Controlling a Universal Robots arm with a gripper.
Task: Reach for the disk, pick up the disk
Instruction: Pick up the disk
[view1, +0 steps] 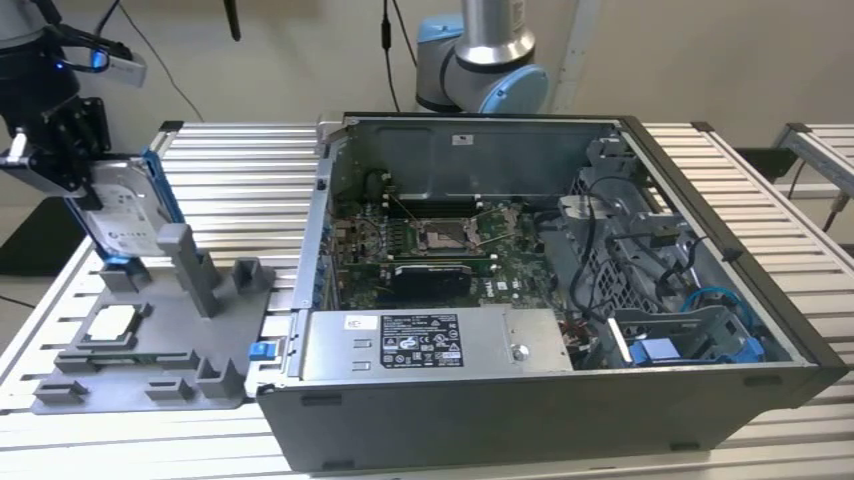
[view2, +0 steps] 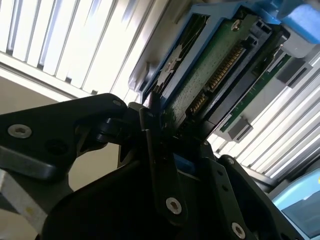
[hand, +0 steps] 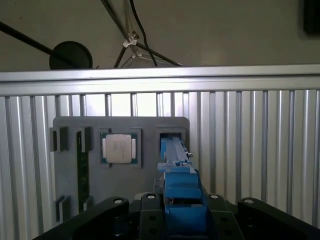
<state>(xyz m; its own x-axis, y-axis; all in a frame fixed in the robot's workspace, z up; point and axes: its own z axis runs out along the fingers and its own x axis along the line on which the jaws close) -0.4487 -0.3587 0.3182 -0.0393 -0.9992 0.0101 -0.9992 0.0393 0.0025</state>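
One step looks done: the end effector (view1: 83, 185) is clamped on the disk (view1: 130, 212), upright (on edge) over the grey holder (view1: 167, 345), so lifting clear calls for a straight upward pull.

Open computer case (view1: 534, 425), grey tray (view1: 167, 345)

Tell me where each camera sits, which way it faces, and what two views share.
Exterior view: off the arm, above the slatted metal table, looking down at the open grey computer case; shows the arm's wrist and gripper clamped on the blue-bracketed silver-grey disk.
First wrist view: on the wrist, looking past gripper and disk onto the grey fixture plate with its square silver chip.
Second wrist view: beside the gripper, facing the disk from its green circuit-board side.
Both wrist views share gripper and disk.
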